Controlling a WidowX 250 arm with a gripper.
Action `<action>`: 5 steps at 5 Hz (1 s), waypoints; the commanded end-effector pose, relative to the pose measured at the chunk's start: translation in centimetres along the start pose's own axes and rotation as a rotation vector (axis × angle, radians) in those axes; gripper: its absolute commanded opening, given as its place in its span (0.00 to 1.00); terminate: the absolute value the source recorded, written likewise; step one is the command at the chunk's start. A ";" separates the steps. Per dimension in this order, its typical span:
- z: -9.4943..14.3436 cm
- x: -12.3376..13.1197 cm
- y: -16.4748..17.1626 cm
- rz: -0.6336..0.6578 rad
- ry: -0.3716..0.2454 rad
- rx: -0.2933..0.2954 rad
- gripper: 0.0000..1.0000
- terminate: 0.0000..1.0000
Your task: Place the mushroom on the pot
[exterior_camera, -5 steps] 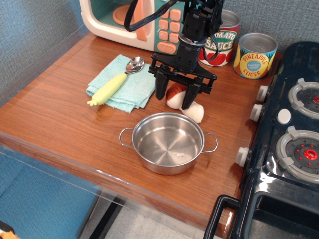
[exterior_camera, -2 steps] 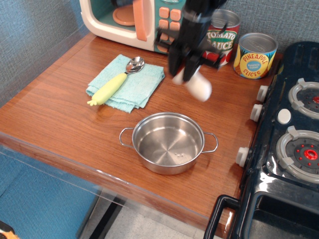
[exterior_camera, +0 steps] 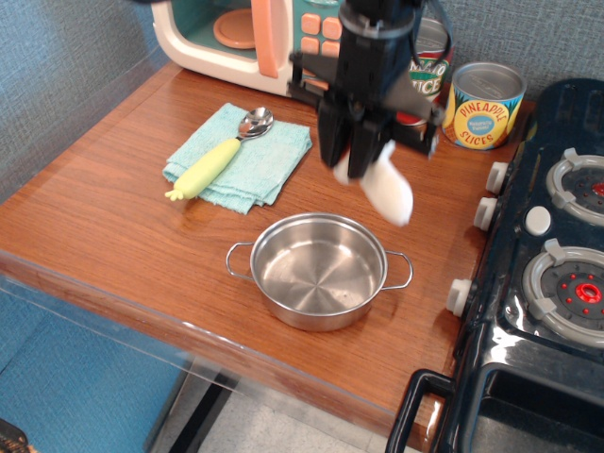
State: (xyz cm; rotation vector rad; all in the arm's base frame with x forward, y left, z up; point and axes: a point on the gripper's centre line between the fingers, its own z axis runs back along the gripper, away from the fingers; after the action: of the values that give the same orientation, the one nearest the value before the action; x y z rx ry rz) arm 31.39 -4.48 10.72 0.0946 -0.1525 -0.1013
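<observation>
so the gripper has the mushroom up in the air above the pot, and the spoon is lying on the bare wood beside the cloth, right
Not quite. In the observation.image view the spoon lies on the light blue cloth, not on bare wood. And the gripper grips the mushroom in the air behind the pot, not yet above it.

A cream-white mushroom (exterior_camera: 387,189), shiny silver pot (exterior_camera: 318,271), black hand (exterior_camera: 347,151), teal cloth (exterior_camera: 242,160), yellow-handled spoon (exterior_camera: 218,157).

A yellow-handled spoon (exterior_camera: 219,153) lies on a teal cloth (exterior_camera: 240,159). Toy microwave (exterior_camera: 247,40), pineapple can (exterior_camera: 482,105) and stove (exterior_camera: 547,274) border the table (exterior_camera: 113,208).
</observation>
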 end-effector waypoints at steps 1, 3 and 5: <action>1.2 -4.4 0.5 -0.049 0.066 -0.024 0.00 0.00; 0.8 -4.3 1.6 -0.017 0.111 0.010 1.00 0.00; 0.5 -4.0 1.9 -0.018 0.151 0.043 1.00 0.00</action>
State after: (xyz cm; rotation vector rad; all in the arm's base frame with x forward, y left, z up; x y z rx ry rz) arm 27.35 -2.54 9.13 0.1487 0.0391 -0.1087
